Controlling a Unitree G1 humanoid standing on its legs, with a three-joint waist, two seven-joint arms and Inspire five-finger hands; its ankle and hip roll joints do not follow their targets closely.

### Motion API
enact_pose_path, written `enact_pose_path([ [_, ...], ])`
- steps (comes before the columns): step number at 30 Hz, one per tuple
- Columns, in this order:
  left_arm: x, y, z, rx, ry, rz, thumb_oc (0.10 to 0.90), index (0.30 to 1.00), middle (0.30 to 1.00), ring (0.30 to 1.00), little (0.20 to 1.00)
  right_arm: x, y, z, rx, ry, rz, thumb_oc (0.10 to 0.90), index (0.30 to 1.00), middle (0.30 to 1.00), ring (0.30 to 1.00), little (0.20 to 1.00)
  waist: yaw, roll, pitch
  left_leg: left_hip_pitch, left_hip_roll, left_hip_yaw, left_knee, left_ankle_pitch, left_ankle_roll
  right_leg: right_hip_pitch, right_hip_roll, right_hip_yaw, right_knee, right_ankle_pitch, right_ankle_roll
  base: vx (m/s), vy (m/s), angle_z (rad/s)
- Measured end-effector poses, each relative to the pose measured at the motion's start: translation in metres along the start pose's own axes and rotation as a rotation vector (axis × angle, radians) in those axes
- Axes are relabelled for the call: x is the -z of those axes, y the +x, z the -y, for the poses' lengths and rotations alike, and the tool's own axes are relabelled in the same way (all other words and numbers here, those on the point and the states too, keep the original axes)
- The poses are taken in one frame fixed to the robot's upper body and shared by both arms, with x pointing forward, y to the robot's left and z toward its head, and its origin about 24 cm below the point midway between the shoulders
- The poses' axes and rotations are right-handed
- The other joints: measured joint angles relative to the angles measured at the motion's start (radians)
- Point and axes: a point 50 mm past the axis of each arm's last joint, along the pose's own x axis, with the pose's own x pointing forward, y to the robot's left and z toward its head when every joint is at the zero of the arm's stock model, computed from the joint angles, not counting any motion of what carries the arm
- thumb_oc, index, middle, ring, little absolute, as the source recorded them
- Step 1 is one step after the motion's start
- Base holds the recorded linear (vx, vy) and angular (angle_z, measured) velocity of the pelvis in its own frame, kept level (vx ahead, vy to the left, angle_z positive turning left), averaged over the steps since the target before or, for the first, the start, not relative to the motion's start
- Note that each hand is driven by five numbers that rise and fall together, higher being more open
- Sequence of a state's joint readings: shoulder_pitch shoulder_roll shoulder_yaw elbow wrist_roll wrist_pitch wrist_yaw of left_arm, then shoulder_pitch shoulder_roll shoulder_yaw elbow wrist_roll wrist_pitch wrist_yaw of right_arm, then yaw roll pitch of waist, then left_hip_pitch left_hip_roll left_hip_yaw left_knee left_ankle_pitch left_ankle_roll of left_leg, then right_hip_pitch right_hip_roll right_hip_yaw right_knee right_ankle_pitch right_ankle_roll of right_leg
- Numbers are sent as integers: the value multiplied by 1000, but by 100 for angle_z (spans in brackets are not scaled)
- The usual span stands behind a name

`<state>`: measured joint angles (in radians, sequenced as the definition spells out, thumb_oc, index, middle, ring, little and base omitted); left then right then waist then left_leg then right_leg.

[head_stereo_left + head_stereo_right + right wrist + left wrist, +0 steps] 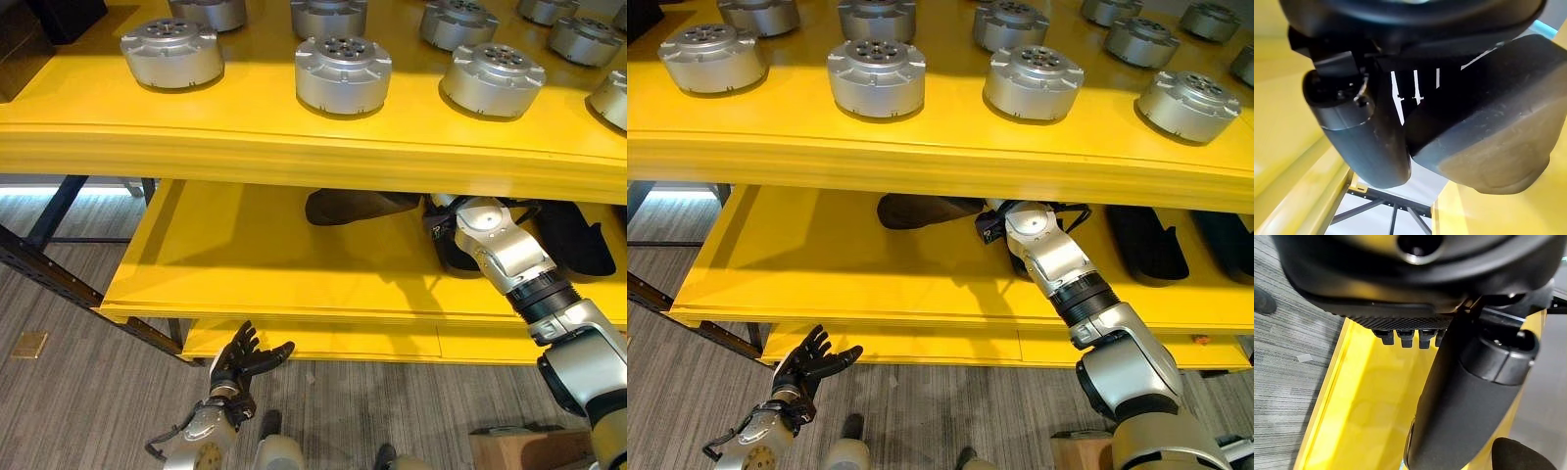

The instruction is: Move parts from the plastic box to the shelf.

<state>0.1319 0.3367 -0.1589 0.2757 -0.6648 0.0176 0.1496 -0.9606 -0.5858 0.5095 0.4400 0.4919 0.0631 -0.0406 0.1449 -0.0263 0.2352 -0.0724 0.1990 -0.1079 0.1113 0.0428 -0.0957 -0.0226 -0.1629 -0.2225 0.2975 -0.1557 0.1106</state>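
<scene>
Several round silver parts (343,73) stand in rows on the yellow shelf's top level (294,137). My right arm (500,250) reaches under that level into the middle level (255,255), where its hand is covered by the top board. In the right wrist view the right hand (1361,142) has its thumb against a dark grey bulky thing (1484,142). The dark shape (358,206) just past that wrist is this thing, held in the hand. My left hand (240,362) hangs low before the bottom level, open and holding nothing.
Black shapes (578,240) lie on the middle level to the right. A black metal frame (49,269) runs at the left over grey carpet, with a small tan square (29,344) on it. A brown box corner (519,446) shows at the lower right.
</scene>
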Motion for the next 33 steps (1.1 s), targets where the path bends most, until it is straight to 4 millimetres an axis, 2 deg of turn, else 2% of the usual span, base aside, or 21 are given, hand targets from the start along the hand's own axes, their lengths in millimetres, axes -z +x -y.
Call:
enact_pose_path([
  [4, -4, 4, 7, 23, 2, 12, 900, 1000, 1000, 1000, 1000, 4, 1, 6, 34, -7, -25, 400, 300, 300, 300, 300, 12, 2, -2, -21, -23, 16, 50, 2, 1, 0, -41, -43, 82, -66, -2, -19, -29, 43],
  [7, -7, 5, 7, 26, 10, 21, 900, 1000, 1000, 1000, 1000, -5, 6, 3, 20, -83, -5, 400, 300, 300, 300, 300, 21, 6, -4, -15, -23, 31, 41, -21, 20, -14, -62, -58, 144, -106, -13, 38, 64, 19],
  [10, -9, 6, 7, 31, 22, 23, 900, 1000, 1000, 1000, 1000, -22, 13, -1, 5, -195, 45, 400, 300, 300, 300, 300, 23, 6, -4, -36, -34, 47, 91, -46, -2, -43, -84, -43, 201, -130, -10, -1, 93, -4],
  [13, -9, 6, 10, 51, 36, 23, 900, 1000, 1000, 1000, 1000, -31, 17, -2, 25, -274, 76, 400, 300, 300, 300, 300, 25, 5, -4, -75, -52, 52, 159, -80, -19, -76, -108, -20, 246, -144, -4, -17, 100, -7],
  [16, -10, 7, 14, 64, 47, 23, 900, 1000, 1000, 1000, 1000, -33, 21, 0, 57, -320, 74, 400, 300, 300, 300, 300, 26, 5, -3, -118, -63, 56, 240, -119, -9, -107, -117, -5, 281, -154, -5, -53, 87, -8],
  [20, -12, 8, 13, 70, 68, 31, 900, 1000, 1000, 1000, 1000, -35, 28, 8, 92, -395, 43, 400, 300, 300, 300, 300, 37, 2, -1, -190, -64, 60, 357, -173, -15, -164, -126, 21, 349, -176, -5, -47, 54, -10],
  [23, -15, 9, 15, 79, 73, 41, 900, 1000, 1000, 1000, 1000, -35, 31, 14, 118, -456, 25, 400, 300, 300, 300, 300, 50, -4, 11, -231, -64, 64, 428, -211, -2, -201, -133, 45, 391, -194, -5, -11, 44, -11],
  [25, -18, 10, 17, 86, 78, 54, 900, 1000, 1000, 1000, 1000, -42, 33, 21, 131, -528, 32, 400, 300, 300, 300, 300, 47, -1, 28, -274, -65, 59, 485, -239, -3, -232, -142, 47, 431, -208, -3, -10, 37, 1],
  [27, -19, 10, 18, 91, 79, 57, 900, 1000, 1000, 1000, 1000, -46, 32, 30, 154, -573, 35, 400, 300, 300, 300, 300, 47, -6, 46, -297, -80, 53, 510, -243, 0, -249, -153, 48, 456, -218, 2, -4, 30, 15],
  [33, -17, 9, 18, 92, 85, 51, 900, 1000, 1000, 1000, 1000, -46, 29, 52, 215, -683, -6, 400, 300, 300, 300, 300, 52, 0, 80, -349, -100, 44, 550, -251, 11, -284, -173, 46, 479, -222, 4, 11, 18, 9],
])
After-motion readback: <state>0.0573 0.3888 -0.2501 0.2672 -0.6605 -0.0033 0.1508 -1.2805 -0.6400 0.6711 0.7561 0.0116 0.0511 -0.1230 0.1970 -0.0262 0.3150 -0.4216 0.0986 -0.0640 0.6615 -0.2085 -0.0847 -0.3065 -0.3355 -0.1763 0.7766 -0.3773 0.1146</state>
